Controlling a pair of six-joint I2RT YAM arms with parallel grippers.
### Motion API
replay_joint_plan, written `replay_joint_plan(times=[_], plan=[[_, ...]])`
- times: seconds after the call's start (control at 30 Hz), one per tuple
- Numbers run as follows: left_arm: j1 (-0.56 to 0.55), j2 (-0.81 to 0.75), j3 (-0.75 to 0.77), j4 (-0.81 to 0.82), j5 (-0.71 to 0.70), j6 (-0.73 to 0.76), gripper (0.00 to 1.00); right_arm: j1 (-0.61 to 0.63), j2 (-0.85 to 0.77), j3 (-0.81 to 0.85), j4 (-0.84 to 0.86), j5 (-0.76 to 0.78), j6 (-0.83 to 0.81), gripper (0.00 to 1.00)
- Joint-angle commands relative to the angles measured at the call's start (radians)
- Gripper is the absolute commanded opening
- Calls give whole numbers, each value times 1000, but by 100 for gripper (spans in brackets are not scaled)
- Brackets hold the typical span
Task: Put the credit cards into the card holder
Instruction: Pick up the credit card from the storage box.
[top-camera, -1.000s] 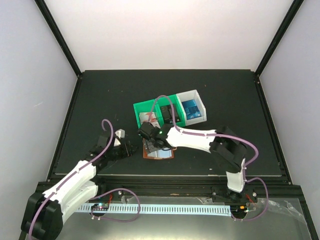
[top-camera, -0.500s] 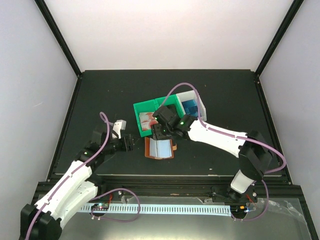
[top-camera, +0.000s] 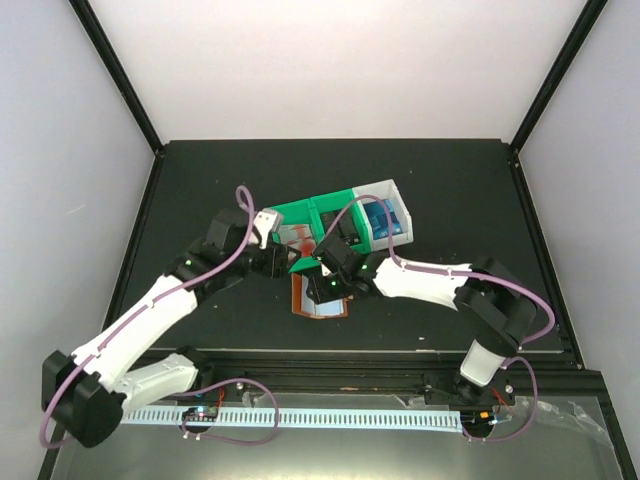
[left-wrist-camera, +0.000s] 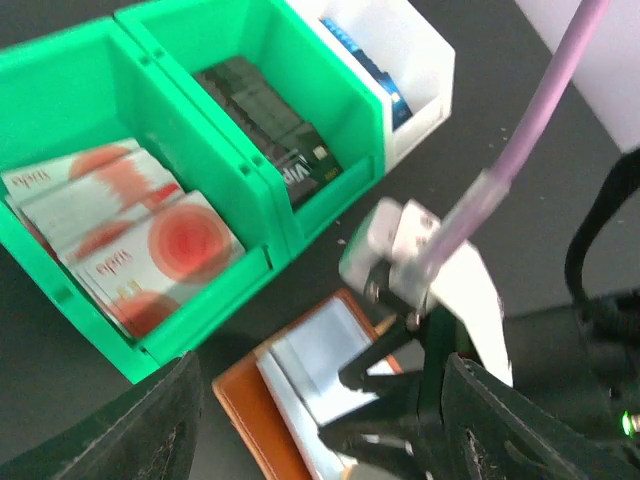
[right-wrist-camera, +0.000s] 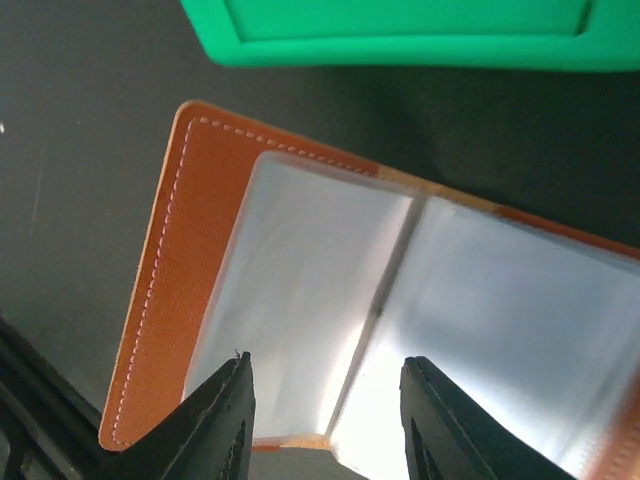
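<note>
The card holder (right-wrist-camera: 200, 280) lies open on the black table, brown leather with clear pockets (left-wrist-camera: 320, 350) facing up, just in front of the green bins (top-camera: 318, 212). My right gripper (right-wrist-camera: 330, 420) hovers open right over the pockets, one finger on each side of the middle fold, holding nothing. My left gripper (left-wrist-camera: 330, 440) is open and empty, above the card holder (top-camera: 318, 308) and the bins' front edge. Red-and-white credit cards (left-wrist-camera: 120, 230) fill the left green bin, black ones (left-wrist-camera: 270, 130) the middle bin, blue ones (left-wrist-camera: 365, 65) the white bin.
The white bin (top-camera: 388, 212) adjoins the green bins on the right. The two arms meet closely over the card holder, the right gripper (left-wrist-camera: 400, 400) lying between my left fingers in the left wrist view. Black posts frame the table's edges.
The left arm swung in from the left to the front of the green bins. The right gripper came back from the bins down over the open card holder, jaws narrower.
</note>
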Motion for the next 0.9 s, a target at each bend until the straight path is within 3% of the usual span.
replay_joint_plan(times=[0.0,0.27,0.43,0.63,0.77,0.87], plan=[[-12,110,136,-92,-112,157,68,2,40,-13,151,-134,-10,42],[-11,238,283,-114,-74,165,67,3,130,3,155,-132,-16,41],[-10,289,342,-155,-91,341,67,3,153,-28,151,-51,-2,41],[-11,381,360,-188,-101,661,64,-26,113,-109,246,-82,9,41],[-7,500,487,-279,-95,734,55,-42,119,-124,265,-121,11,41],[-7,579,526,-319,-63,795,58,-55,115,-148,291,-137,25,41]])
